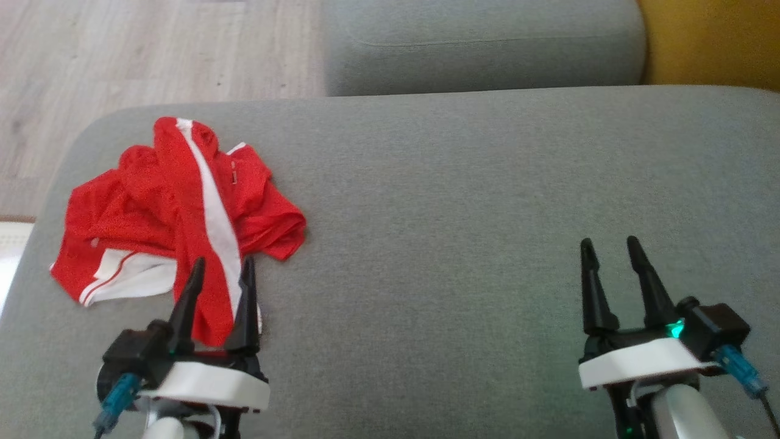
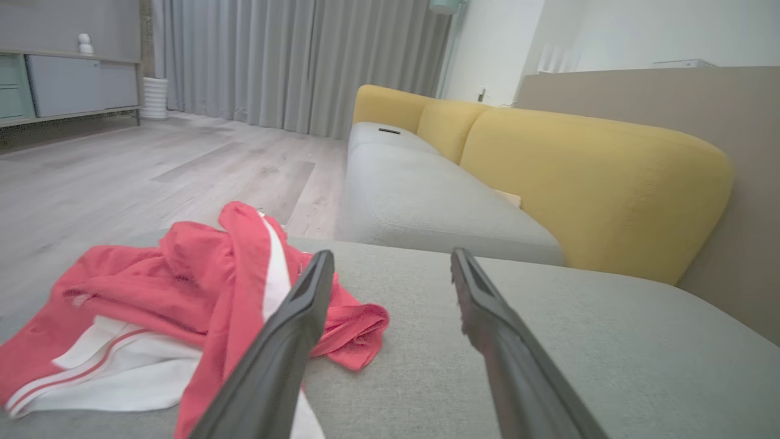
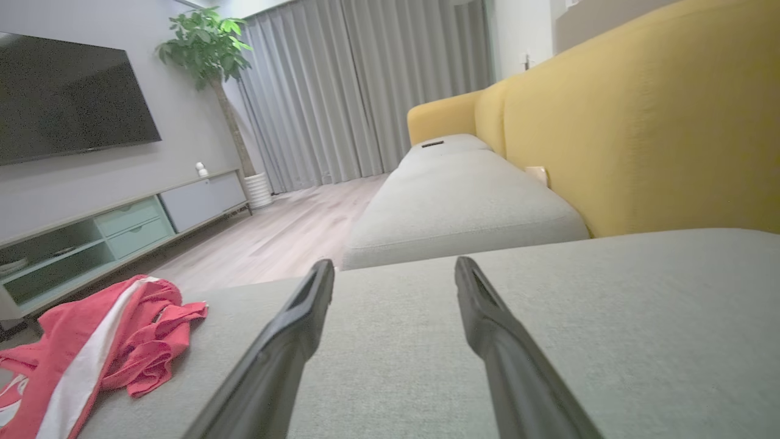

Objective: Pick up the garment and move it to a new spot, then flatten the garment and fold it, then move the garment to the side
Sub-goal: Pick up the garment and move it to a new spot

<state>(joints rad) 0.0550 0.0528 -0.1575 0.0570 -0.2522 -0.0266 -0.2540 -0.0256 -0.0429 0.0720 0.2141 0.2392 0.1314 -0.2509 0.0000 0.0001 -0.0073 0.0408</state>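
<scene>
Currently the red garment (image 1: 177, 207), marked with a white stripe, lies crumpled on the left end of the grey seat cushion (image 1: 463, 201), near its rounded corner. The left gripper (image 1: 223, 263) is released: fingers spread and empty, tips over the garment's near edge in the head view; contact cannot be confirmed. The right gripper (image 1: 609, 242) is released and empty, above bare cushion at the right, well apart from the garment.

Head view: supplies the top-down layout — both grippers at once, a second grey cushion (image 1: 481, 46) beyond the first, and wooden floor (image 1: 152, 55) at upper left.

Left wrist view: supplies the low side angle. The garment sits beside and behind the finger on that view's left, its white-banded hem spread on the cushion. A yellow backrest (image 2: 585, 183) runs along the right and grey curtains (image 2: 274, 61) hang at the far end.

Right wrist view: adds a wall-mounted television (image 3: 67, 97), a potted plant (image 3: 207, 42) and a low cabinet (image 3: 122, 225) — the garment lies at far left, clear of both fingers
</scene>
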